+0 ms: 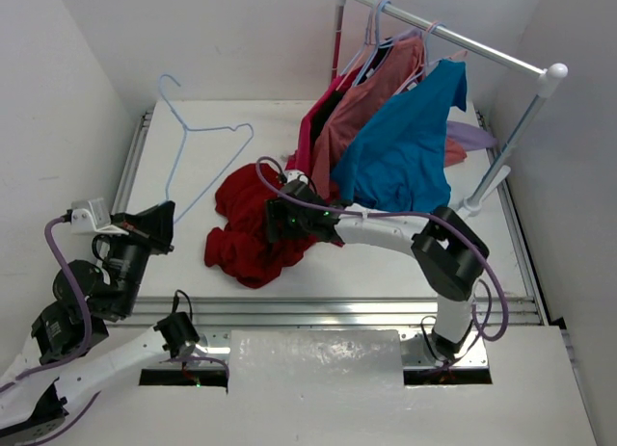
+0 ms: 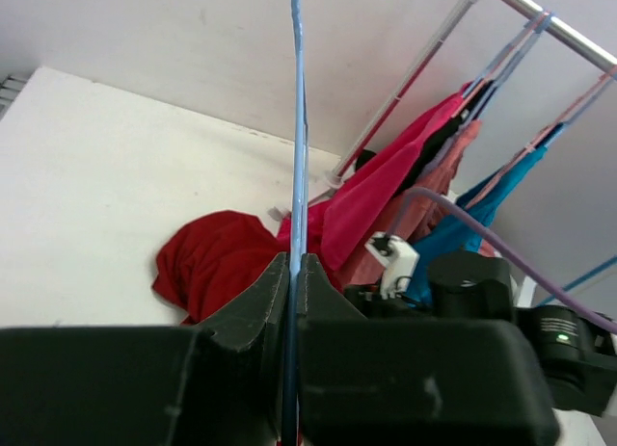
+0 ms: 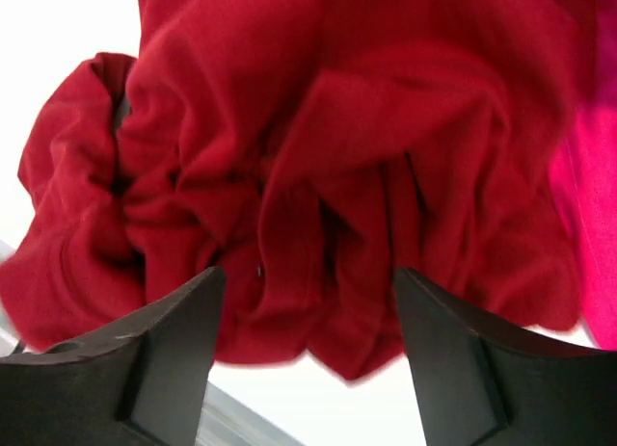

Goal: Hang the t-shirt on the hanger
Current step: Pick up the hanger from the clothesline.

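The dark red t-shirt (image 1: 246, 239) lies crumpled in a heap on the white table, near the middle. My right gripper (image 1: 275, 220) is down on its right side. In the right wrist view the jaws (image 3: 307, 292) stand open, with bunched folds of the t-shirt (image 3: 318, 157) between the two fingers. The pale blue hanger (image 1: 193, 147) slants up over the left of the table, hook at the far end. My left gripper (image 1: 166, 215) is shut on its lower corner. In the left wrist view the hanger wire (image 2: 297, 128) runs straight up from between the closed jaws (image 2: 292, 263), with the t-shirt (image 2: 217, 258) beyond.
A clothes rack (image 1: 453, 37) stands at the back right with a magenta shirt (image 1: 310, 128), a salmon shirt (image 1: 362, 104) and a blue shirt (image 1: 405, 147) hanging low, close over the t-shirt. A metal rail (image 1: 337, 311) runs along the table's near edge.
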Robot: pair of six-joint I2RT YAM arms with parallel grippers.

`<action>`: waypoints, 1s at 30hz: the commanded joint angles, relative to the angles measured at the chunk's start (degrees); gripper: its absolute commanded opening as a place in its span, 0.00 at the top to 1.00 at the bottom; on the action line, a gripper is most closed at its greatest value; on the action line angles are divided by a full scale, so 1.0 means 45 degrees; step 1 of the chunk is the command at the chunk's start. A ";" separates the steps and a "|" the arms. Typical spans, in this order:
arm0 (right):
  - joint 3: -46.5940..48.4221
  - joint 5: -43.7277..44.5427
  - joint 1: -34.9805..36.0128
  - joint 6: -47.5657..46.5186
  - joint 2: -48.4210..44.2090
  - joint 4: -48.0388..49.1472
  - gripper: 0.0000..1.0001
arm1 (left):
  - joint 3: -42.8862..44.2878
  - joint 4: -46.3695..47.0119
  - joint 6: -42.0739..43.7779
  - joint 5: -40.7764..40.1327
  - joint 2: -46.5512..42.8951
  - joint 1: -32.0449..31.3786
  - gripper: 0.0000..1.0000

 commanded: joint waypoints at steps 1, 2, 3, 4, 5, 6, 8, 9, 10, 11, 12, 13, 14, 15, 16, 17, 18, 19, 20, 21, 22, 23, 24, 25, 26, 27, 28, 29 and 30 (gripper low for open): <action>0.0031 -0.0195 0.0137 -0.0302 -0.0658 0.1532 0.23 | -0.0242 0.1289 0.0606 0.1451 -0.0118 0.0180 1.00; -0.0264 -0.0938 0.0137 -0.0652 -0.1012 0.1864 0.18 | -0.0282 0.1426 0.0801 0.1826 -0.0312 0.0180 1.00; -0.0576 -0.1603 0.0175 -0.1603 -0.1866 0.2332 0.01 | -0.0437 0.1678 0.1035 0.2661 -0.0468 0.0161 1.00; -0.0638 -0.1648 0.0234 -0.1980 -0.2397 0.2008 0.01 | -0.0458 0.1758 0.1115 0.3017 -0.0605 0.0180 1.00; -0.0793 -0.2190 0.0292 -0.2409 -0.3002 0.1869 0.01 | -0.0477 0.1759 0.1173 0.3407 -0.0897 0.0180 1.00; -0.1374 -0.2312 0.0390 -0.3245 -0.3665 0.1365 0.01 | -0.0516 0.1759 0.1367 0.4204 -0.1112 0.0199 1.00; -0.2197 -0.2448 0.0391 -0.3992 -0.6000 0.1263 0.01 | -0.0614 0.1643 0.1564 0.4892 -0.1619 0.0200 1.00; -0.2839 -0.2585 0.0391 -0.5078 -0.6769 0.0914 0.01 | -0.0846 0.1526 0.1816 0.5650 -0.1854 0.0180 1.00; -0.3096 -0.2625 0.0391 -0.5592 -0.8227 0.0698 0.01 | -0.1022 0.1544 0.1915 0.6025 -0.2282 0.0199 1.00; -0.3524 -0.2799 0.0410 -0.6699 -0.8880 0.0309 0.01 | -0.1314 0.1776 0.1916 0.6783 -0.2480 0.0180 1.00; -0.3664 -0.2801 0.0391 -0.7174 -0.9486 0.0131 0.01 | -0.1395 0.1894 0.1897 0.7370 -0.2656 0.0199 1.00; -0.3723 -0.2975 0.0410 -0.8262 -1.0420 -0.0335 0.01 | -0.1415 0.2128 0.1877 0.8034 -0.2851 0.0200 1.00; -0.3666 -0.2977 0.0391 -0.8853 -1.0778 -0.0629 0.01 | -0.1396 0.2227 0.1877 0.9162 -0.2833 0.0200 1.00; -0.3549 -0.2958 0.0391 -0.9246 -1.1052 -0.0922 0.01 | -0.1357 0.2266 0.1877 0.9618 -0.2775 0.0200 1.00; -0.3355 -0.3015 0.0410 -0.9810 -1.1287 -0.1273 0.01 | -0.1298 0.2286 0.1877 1.0067 -0.2446 0.0200 1.00; -0.2831 -0.3229 0.0391 -1.0473 -1.1618 -0.1992 0.01 | -0.1162 0.2248 0.1897 1.0787 -0.2230 0.0200 1.00; -0.2632 -0.3289 0.0391 -1.0712 -1.1814 -0.2212 0.01 | -0.1084 0.2189 0.1897 1.1123 -0.1938 0.0200 1.00; -0.2514 -0.3096 0.0410 -1.0985 -1.2029 -0.2195 0.01 | -0.0928 0.2092 0.1935 1.1571 -0.1355 0.0200 1.00; -0.2281 -0.2978 0.0410 -1.1123 -1.2302 -0.2233 0.01 | -0.0849 0.2033 0.1955 1.2349 -0.1078 0.0200 1.00; -0.2124 -0.3112 0.0391 -1.1260 -1.2382 -0.2272 0.01 | -0.0829 0.2032 0.1955 1.2627 -0.0805 0.0200 1.00; -0.1871 -0.3172 0.0391 -1.1455 -1.2344 -0.2331 0.01 | -0.0810 0.2090 0.1955 1.3133 -0.0376 0.0200 1.00; -0.1695 -0.2843 0.0391 -1.1515 -1.2247 -0.2428 0.01 | -0.0829 0.2149 0.1975 1.3312 -0.0218 0.0200 1.00; -0.1557 -0.2570 0.0410 -1.1708 -1.2130 -0.2603 0.01 | -0.0829 0.2285 0.1994 1.3410 -0.0003 0.0200 1.00; -0.1363 -0.2354 0.0410 -1.1807 -1.2013 -0.2682 0.03 | -0.0829 0.2344 0.1975 1.3392 0.0057 0.0219 1.00; -0.1341 -0.2043 0.0391 -1.1885 -1.1896 -0.2741 0.03 | -0.0810 0.2364 0.1975 1.3392 0.0135 0.0219 1.00; -0.1341 -0.1904 0.0410 -1.1925 -1.1914 -0.2684 0.03 | -0.0809 0.2364 0.1994 1.3392 0.0174 0.0219 1.00; -0.1438 -0.1845 0.0391 -1.1945 -1.1933 -0.2664 0.03 | -0.0771 0.2384 0.1994 1.3373 0.0194 0.0238 1.00; -0.1497 -0.1863 0.0410 -1.1964 -1.2011 -0.2644 0.03 | -0.0770 0.2365 0.1994 1.3334 0.0194 0.0239 1.00; -0.1556 -0.1980 0.0410 -1.2003 -1.2070 -0.2625 0.03 | -0.0751 0.2364 0.1975 1.3275 0.0194 0.0258 1.00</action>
